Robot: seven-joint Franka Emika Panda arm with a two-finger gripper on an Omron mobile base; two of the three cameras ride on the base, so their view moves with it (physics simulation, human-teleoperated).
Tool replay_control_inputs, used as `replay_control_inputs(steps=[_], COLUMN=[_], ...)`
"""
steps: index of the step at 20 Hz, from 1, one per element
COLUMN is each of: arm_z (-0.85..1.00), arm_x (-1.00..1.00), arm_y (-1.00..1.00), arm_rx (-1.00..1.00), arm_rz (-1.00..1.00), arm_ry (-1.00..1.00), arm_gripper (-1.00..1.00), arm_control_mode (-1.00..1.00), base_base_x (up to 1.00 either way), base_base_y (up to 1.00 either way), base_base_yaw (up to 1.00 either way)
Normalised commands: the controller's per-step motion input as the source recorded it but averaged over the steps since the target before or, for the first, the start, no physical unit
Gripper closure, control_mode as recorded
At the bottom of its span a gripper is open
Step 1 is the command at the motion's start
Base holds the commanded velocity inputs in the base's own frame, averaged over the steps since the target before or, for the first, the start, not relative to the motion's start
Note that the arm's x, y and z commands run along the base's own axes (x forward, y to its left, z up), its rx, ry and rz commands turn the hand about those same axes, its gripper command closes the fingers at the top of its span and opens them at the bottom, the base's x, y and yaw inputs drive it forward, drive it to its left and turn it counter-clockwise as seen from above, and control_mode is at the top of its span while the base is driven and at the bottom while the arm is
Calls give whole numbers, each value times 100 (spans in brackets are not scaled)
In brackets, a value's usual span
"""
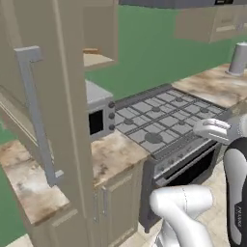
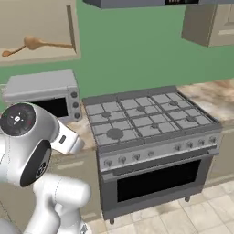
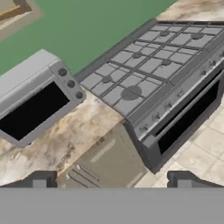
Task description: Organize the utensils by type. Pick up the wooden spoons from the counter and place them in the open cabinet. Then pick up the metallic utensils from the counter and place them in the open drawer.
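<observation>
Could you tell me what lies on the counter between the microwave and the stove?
Nothing: in the hand view, the counter strip between microwave and stove is bare marbled stone.

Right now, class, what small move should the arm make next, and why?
Probably swing the open tool along the counter to seek the metallic utensils. What look like both wooden spoons already lie on the shelf of the cabinet. The tool holds nothing and hangs over the floor in front of the counter and the stove.
</observation>
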Motion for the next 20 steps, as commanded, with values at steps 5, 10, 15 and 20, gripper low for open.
replay_control_inputs(steps=[5, 10, 15, 20], arm_z=[0, 0, 0, 0], arm_x=[0, 0, 0, 0], arm_y=[0, 0, 0, 0], arm_rx=[0, 0, 0, 0], arm_rz=[0, 0, 0, 0], arm_ry=[0, 0, 0, 0], arm_gripper=[-100, -100, -100, -100], arm_control_mode=[100, 100, 100, 100], base_base_x=[0, 1, 2, 2], base_base_y=[-2, -2, -6, -15], base_base_yaw=[-100, -100, -100, -98])
